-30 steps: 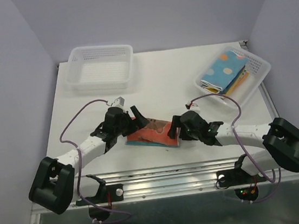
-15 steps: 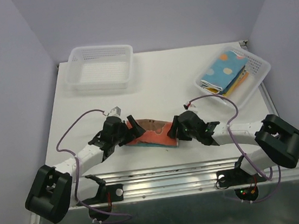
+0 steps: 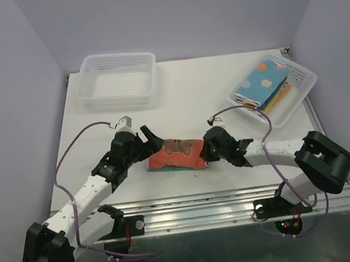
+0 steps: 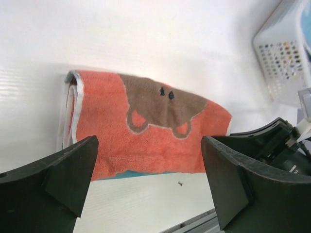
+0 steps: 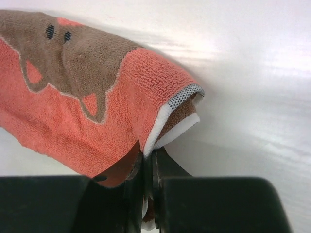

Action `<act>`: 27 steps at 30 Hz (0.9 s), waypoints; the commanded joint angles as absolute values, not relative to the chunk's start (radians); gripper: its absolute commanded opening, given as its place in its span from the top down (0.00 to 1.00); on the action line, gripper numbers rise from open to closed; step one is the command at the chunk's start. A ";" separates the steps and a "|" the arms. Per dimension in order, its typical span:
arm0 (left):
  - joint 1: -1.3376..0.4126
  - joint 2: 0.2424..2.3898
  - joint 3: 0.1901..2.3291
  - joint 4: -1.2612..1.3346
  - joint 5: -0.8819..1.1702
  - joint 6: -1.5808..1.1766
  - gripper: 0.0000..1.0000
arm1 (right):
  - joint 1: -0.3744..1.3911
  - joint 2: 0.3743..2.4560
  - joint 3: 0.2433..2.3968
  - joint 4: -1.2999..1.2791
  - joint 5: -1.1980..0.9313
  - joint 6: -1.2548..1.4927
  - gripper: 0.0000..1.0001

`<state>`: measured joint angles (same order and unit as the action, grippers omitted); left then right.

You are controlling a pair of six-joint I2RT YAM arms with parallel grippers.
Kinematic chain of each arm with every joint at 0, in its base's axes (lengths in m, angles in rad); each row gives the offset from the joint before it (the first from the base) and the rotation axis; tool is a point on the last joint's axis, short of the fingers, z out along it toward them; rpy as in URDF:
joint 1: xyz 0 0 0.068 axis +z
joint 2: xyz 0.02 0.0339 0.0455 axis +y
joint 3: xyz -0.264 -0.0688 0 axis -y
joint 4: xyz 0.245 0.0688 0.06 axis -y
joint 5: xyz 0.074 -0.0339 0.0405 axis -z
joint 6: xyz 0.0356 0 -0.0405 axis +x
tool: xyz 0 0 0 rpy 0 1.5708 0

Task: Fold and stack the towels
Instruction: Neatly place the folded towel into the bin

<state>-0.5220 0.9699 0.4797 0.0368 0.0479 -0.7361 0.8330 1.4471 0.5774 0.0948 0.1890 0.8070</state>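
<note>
A folded red-orange towel [image 3: 177, 155] with a brown bear print lies on the white table near the front, also seen in the left wrist view [image 4: 146, 131] and the right wrist view [image 5: 82, 97]. My right gripper [image 3: 207, 156] is shut on the towel's right edge, its jaws pinching the white-hemmed layers [image 5: 150, 162]. My left gripper [image 3: 146, 144] stands open just left of the towel, its fingers [image 4: 58, 170] wide apart and touching nothing. More folded towels [image 3: 262, 85], the top one light blue with dots, lie in the right basket.
An empty white lattice basket [image 3: 117, 79] stands at the back left. The right basket [image 3: 303, 83] sits at the back right edge. A metal rail [image 3: 197, 205] runs along the table's near edge. Purple cables loop over both arms.
My right gripper has shut on the towel's right edge. The left arm drew back to the left and off the towel, staying open. The towel now lies flatter and more compact.
</note>
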 commanded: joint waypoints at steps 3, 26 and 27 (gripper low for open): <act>-0.525 0.850 0.580 -0.133 -0.155 -0.733 0.01 | 0.828 1.479 0.823 -0.088 0.311 0.349 0.99; -0.494 0.890 0.660 -0.241 -0.318 -0.738 0.01 | 0.408 1.338 1.084 -0.468 0.075 -0.836 0.97; -0.491 0.893 0.660 -0.244 -0.322 -0.738 0.01 | 0.391 1.344 1.121 -0.482 0.083 -0.850 0.97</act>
<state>-0.5049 0.8825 0.6083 -0.2337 -0.2760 -0.7422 0.4530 1.3460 0.9890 -0.3927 0.1329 -0.6746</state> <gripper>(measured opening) 0.986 0.119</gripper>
